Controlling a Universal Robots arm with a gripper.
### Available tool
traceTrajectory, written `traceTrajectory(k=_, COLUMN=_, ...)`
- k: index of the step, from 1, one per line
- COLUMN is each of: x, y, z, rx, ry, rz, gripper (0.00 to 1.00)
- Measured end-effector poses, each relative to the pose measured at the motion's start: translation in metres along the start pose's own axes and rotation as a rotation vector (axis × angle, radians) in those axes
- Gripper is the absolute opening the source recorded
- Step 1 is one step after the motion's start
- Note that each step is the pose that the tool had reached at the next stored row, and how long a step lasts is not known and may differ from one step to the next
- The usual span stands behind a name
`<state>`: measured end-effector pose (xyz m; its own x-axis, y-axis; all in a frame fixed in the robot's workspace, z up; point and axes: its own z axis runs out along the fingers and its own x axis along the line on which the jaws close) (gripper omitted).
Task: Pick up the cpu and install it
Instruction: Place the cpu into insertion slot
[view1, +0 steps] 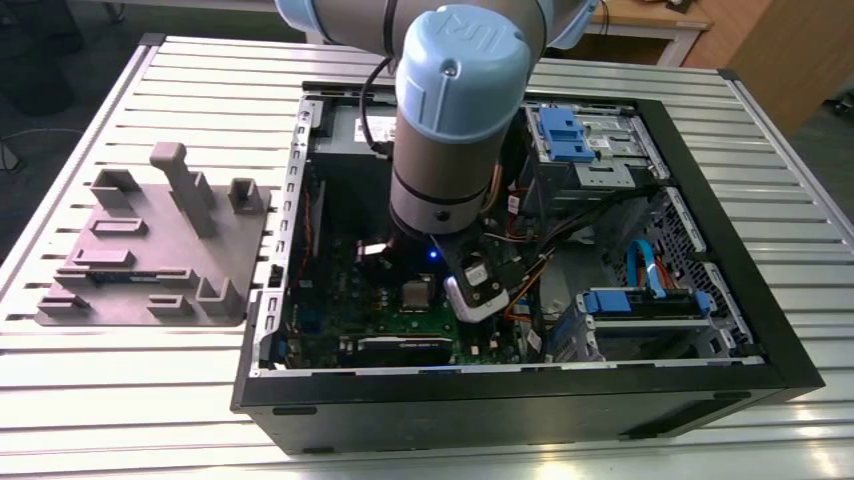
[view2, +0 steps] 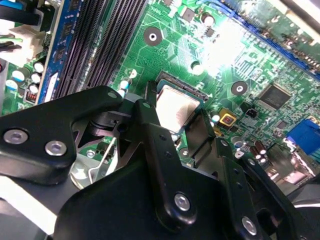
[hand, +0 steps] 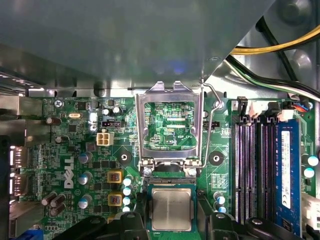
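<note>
Cpu (hand: 171, 209), silvery square, is held just above socket (hand: 148, 200); hand (hand: 172, 221) flanks it.

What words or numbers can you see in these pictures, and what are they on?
On the green board: big white brand letters beside the gold squares, not spelled out here.
On the arm's blue cap: raised logo letters.
Inside the open metal frame: tiny white print on the board, too small to read.
On the memory stick: a white label, too small to read.
On the chip: a plain silver top, no words I can make out.
</note>
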<state>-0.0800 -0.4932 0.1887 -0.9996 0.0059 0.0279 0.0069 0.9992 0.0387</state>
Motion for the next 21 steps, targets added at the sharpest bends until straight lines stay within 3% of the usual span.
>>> traceTrajectory(k=9, x=0.0000, y=0.0002, z=0.0017, rx=-0.0032, ry=-0.0011, rz=0.000, gripper=0.48)
traceTrajectory(k=10, x=-0.0001, y=0.0002, z=0.0017, rx=-0.0028, ry=-0.0010, rz=0.000, gripper=0.54)
traceTrajectory(k=21, x=0.0000, y=-0.0001, z=0.0013, rx=-0.0013, ry=-0.0001, rz=-0.009, gripper=0.53)
